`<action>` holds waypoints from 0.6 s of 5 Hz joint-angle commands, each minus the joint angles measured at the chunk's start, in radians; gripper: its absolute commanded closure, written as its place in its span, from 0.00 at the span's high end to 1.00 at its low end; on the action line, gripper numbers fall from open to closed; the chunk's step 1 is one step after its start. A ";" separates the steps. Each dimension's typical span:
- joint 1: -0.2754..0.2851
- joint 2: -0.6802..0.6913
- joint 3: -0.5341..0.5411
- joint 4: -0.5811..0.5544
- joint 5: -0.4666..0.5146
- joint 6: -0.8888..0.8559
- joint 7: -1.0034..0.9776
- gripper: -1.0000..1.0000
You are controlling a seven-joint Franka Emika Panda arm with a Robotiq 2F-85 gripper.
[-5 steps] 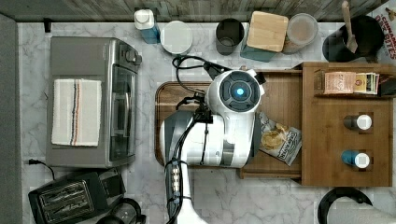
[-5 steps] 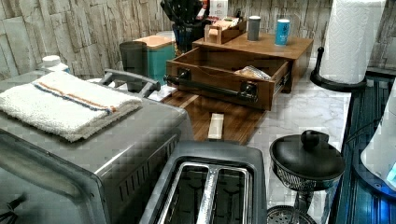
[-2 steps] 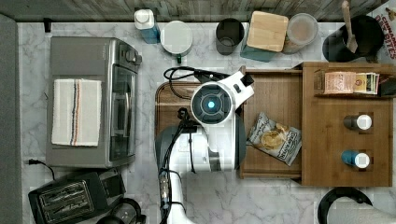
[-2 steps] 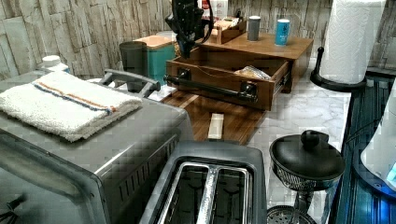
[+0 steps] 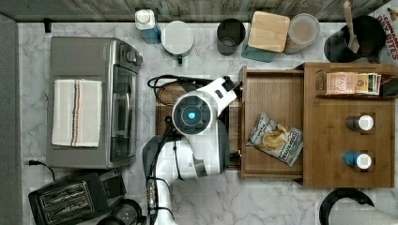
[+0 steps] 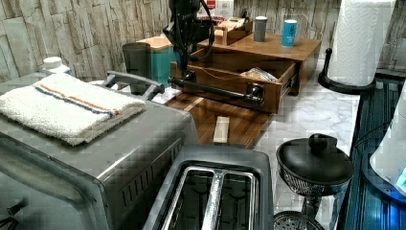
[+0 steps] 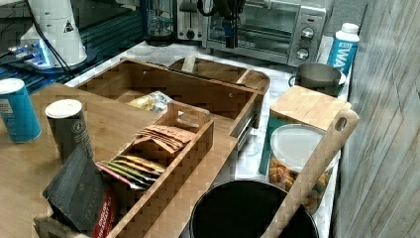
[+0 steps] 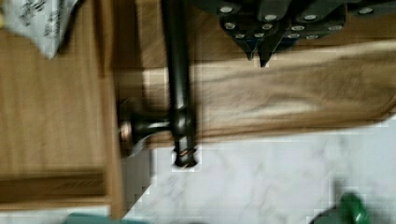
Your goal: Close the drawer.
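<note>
Currently drawer (image 5: pixel 274 124) pulled well out of cabinet toward top view's left, chip bag (image 5: pixel 274 139) inside; jaws (image 8: pixel 259 49) nearly closed, empty, just left of black bar handle (image 8: pixel 177 74), handle's long axis running far-to-near, push direction rightward.

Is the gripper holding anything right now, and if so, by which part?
Nothing is held. The gripper is shut and empty, beside the drawer's black handle.
</note>
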State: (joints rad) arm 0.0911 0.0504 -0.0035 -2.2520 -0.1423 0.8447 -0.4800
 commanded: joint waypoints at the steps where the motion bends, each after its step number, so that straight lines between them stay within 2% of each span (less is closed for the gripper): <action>1: 0.045 0.077 0.021 -0.068 -0.194 0.080 0.099 0.00; 2: 0.049 0.109 0.003 -0.077 -0.268 0.102 0.209 0.00; 3: 0.025 0.167 0.009 -0.032 -0.194 0.057 0.205 0.00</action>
State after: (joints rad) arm 0.1403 0.1874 0.0208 -2.2969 -0.3945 0.9067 -0.3171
